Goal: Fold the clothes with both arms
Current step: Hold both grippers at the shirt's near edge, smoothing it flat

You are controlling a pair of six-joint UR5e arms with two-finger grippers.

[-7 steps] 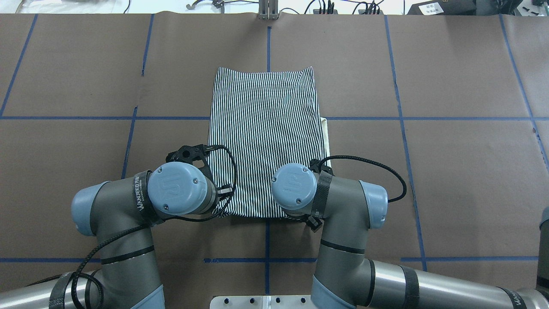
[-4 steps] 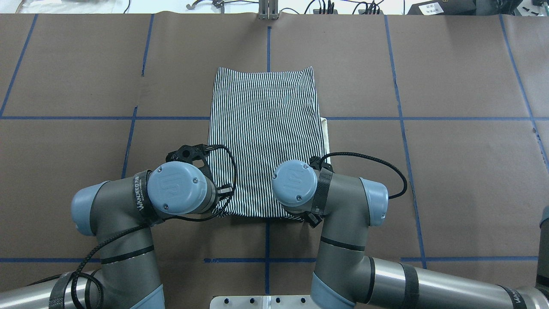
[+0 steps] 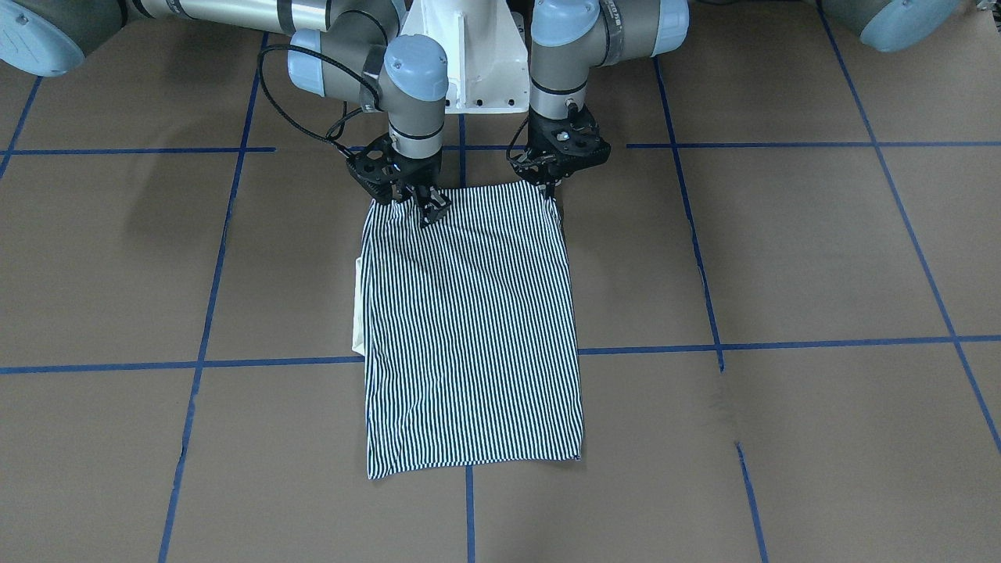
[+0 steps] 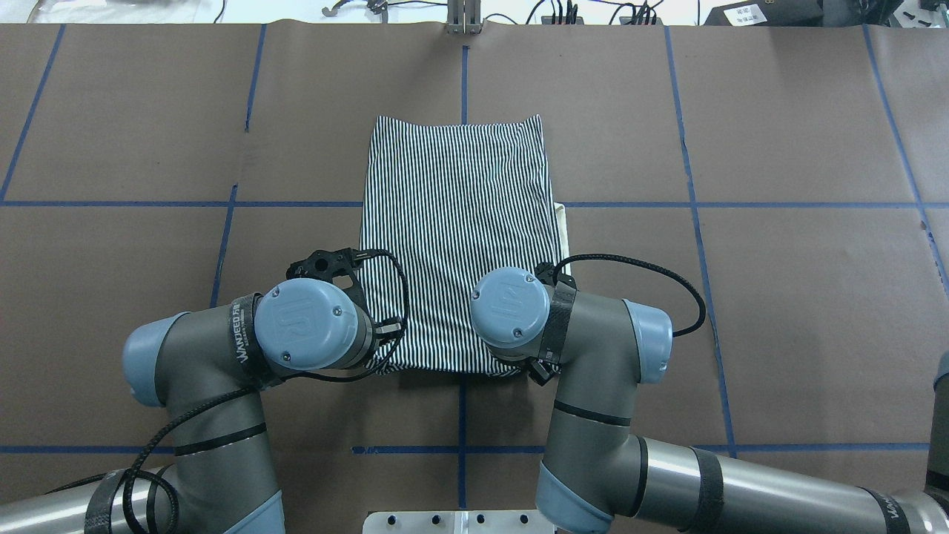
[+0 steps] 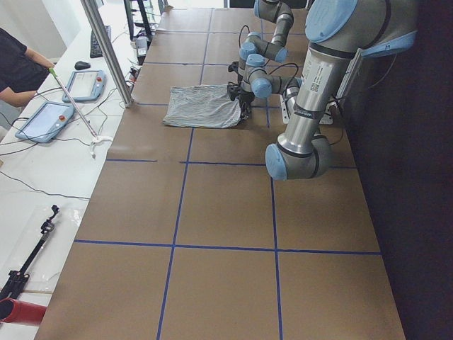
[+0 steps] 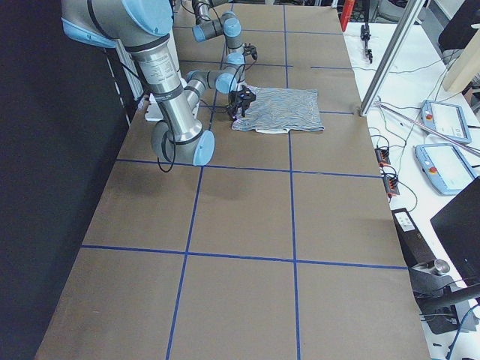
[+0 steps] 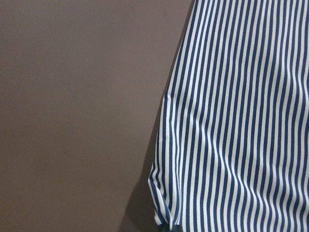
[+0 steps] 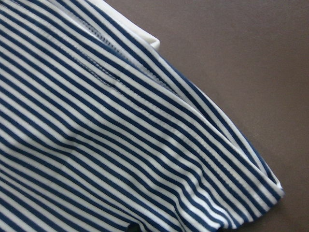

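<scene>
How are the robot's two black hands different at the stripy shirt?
The black two-finger left hand sits at a corner of the navy-and-white striped shirt; the black two-finger right hand sits slightly inward from its corner. The right hand's side has a white fabric strip peeking out; the left hand's side shows only stripes. Both point down at the shirt edge nearest the robot.

Not much to read here tbh. The black fabric strap [image 4: 243,340] round the grey tubular left arm [image 4: 193,348] has white letters that look like "WANFEED". There's an embossed "UR" logo on that arm's round pale blue joint cap [image 4: 304,322]. The grey tubular right arm [image 4: 593,348] has the same logo on its own pale blue cap [image 4: 511,304]. Its second black strap [image 4: 893,512] has white letters too, cut off at the edge.
</scene>
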